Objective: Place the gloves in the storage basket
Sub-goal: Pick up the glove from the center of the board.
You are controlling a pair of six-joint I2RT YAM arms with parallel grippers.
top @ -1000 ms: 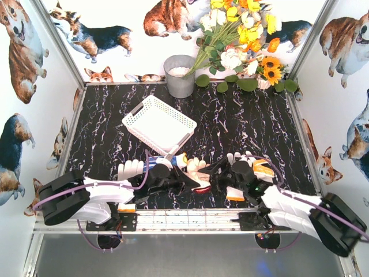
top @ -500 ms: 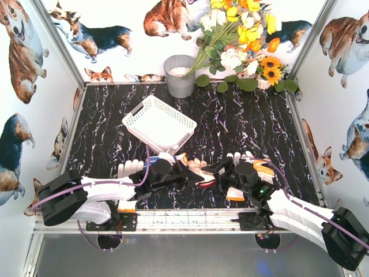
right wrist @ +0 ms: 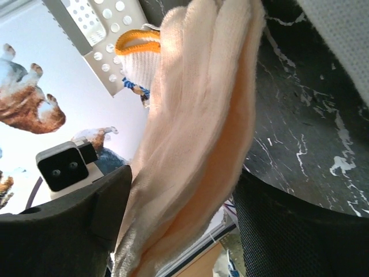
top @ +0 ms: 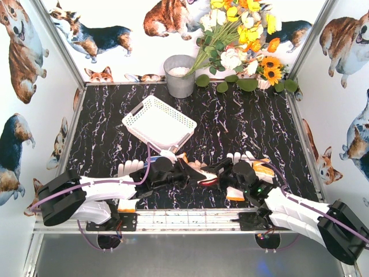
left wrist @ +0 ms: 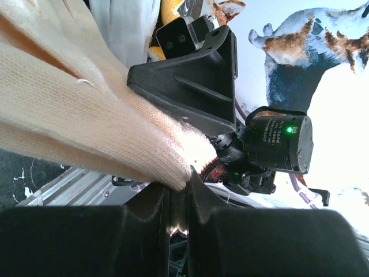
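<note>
- Left gripper is pinching one cream glove, spanning crosswise between the two grippers; right gripper is open around it, still closing.
- White storage basket is lying just beyond, up-left, nearer the left gripper.

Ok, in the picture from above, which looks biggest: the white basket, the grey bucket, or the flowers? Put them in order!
1. flowers
2. white basket
3. grey bucket

The bucket and flowers stand farther back, so they may look smaller than they are.
</note>
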